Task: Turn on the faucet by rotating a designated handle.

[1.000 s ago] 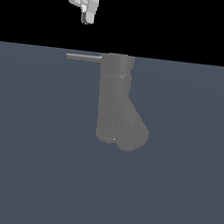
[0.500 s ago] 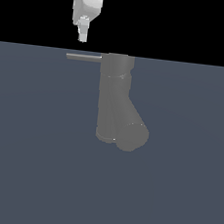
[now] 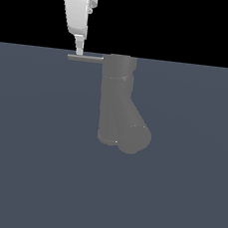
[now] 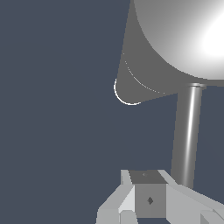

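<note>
- Sticking out sideways from the top of the faucet, the handle is pointing toward the exterior view's left, a thin straight rod much slimmer than the grey body it belongs to.
- Standing upright on the dark surface, the faucet is sending its thick round-ended spout off diagonally, well clear of the rod, so nothing is blocking a sideways push there.
- I am hanging my gripper from above, its tip reaching down to the rod near its free end; I judge that far end is the sensible spot, since it is giving the most leverage about the body.
- In the wrist view the handle is running just beside my gripper, apparently alongside it and not between the fingers, which suits pushing over grasping.
- I cannot tell whether my jaws are wide or narrow: the fingers are overlapping from outside, and the wrist view is showing only their bases.
- I also cannot tell whether the tip is touching the rod or sitting just beside it.
</note>
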Action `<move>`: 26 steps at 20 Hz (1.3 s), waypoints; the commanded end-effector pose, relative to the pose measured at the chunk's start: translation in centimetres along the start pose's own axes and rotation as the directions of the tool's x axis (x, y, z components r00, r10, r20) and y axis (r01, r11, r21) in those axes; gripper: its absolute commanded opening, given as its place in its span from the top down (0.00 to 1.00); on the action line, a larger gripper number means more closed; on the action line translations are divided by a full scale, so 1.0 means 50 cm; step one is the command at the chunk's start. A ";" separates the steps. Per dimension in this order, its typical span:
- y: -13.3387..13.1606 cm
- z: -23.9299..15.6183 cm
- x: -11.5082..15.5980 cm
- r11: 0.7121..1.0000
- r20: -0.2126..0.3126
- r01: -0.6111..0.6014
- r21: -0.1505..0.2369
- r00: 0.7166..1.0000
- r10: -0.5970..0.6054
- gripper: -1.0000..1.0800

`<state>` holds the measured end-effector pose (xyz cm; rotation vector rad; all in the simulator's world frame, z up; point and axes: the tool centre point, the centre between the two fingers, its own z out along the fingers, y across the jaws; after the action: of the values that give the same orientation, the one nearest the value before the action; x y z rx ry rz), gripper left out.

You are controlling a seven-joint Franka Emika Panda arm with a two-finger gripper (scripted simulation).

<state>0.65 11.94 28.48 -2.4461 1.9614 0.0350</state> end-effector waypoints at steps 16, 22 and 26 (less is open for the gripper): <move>-0.014 0.028 -0.011 0.997 -0.020 -0.076 0.011 0.997 0.076 1.00; 0.020 0.028 -0.012 0.997 -0.020 -0.076 0.011 0.997 0.076 1.00; 0.043 0.029 -0.013 0.997 -0.020 -0.076 0.011 0.997 0.076 1.00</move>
<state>-0.86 12.34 27.09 -2.3711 2.0517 -0.0045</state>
